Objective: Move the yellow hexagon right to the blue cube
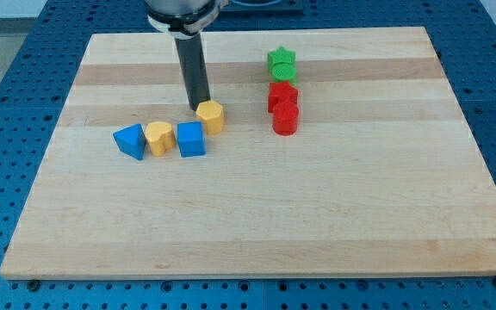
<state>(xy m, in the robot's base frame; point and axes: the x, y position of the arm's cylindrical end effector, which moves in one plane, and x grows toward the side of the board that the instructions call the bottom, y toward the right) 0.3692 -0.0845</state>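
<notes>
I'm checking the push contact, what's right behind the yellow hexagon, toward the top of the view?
My tip stands just behind the yellow hexagon, at its upper left edge. The hexagon covers the contact point, so actual touching cannot be confirmed. The blue cube sits in front, lower left.

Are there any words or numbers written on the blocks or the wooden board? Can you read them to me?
None: no words, numbers or signs can be read anywhere. The wooden board is plain, and so are the yellow hexagon, the blue cube and the other blocks. My tip is plain and dark too.
</notes>
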